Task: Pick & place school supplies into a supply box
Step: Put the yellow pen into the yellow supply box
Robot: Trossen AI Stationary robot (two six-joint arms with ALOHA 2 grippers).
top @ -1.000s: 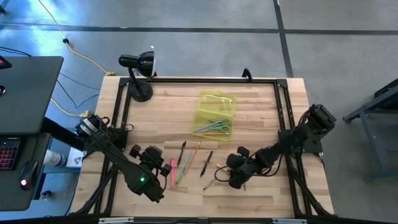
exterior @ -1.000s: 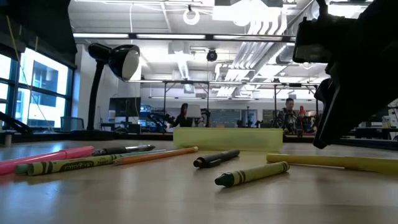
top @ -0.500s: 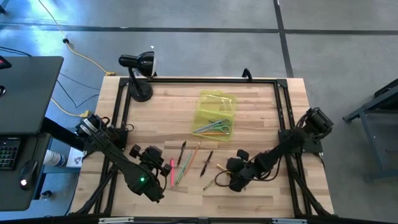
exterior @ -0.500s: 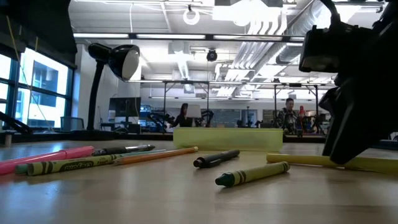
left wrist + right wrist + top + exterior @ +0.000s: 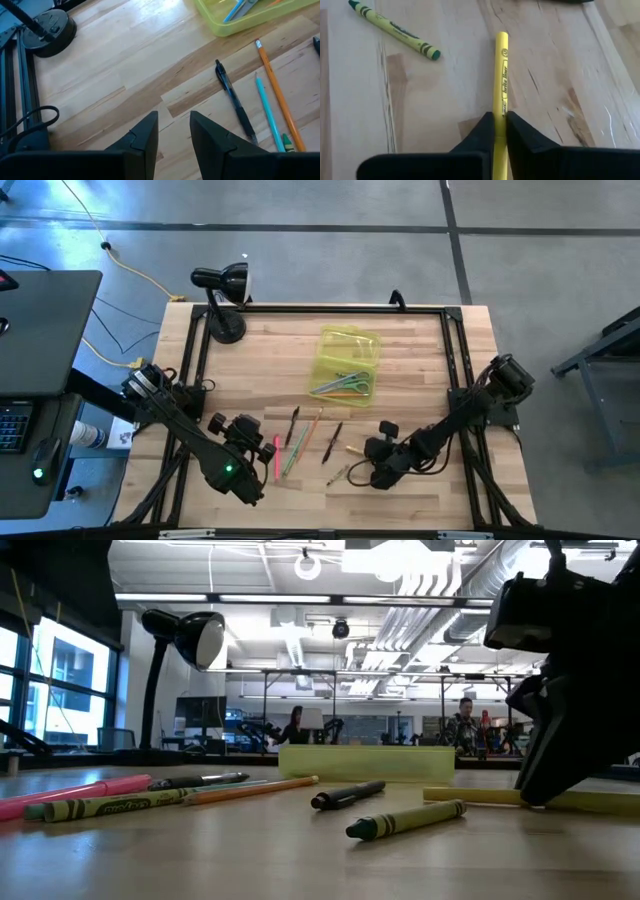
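My right gripper (image 5: 500,122) is down at the table's near right, shut on a yellow pen (image 5: 500,75) that lies on the wood. A yellow-green crayon (image 5: 395,30) lies beside it. Further supplies lie in a loose row at the near middle: a black pen (image 5: 235,102), a teal pencil (image 5: 270,112) and an orange pencil (image 5: 277,92). The translucent yellow-green supply box (image 5: 347,362) stands open at the far middle, with green-handled scissors (image 5: 345,385) inside. My left gripper (image 5: 173,132) hovers open above bare wood at the near left. My right gripper pinches the yellow pen's barrel (image 5: 499,111) between its two fingers, toward the pen's nearer end. The fingers (image 5: 545,780) slant down from above and stand on either side of the barrel. The pen lies flat on the table, its far end (image 5: 501,36) pointing away.
A black desk lamp (image 5: 222,295) stands at the far left corner. A black frame rail (image 5: 330,308) runs round the table's far and side edges. A black marker (image 5: 347,794) and a pink pen (image 5: 70,793) also lie on the wood. Bare wood lies between the supplies and the box.
My right gripper has sunk toward the table and shifted a little toward the near edge, coming down at the yellow pen. The pen lies about where it was. The left arm has kept still.
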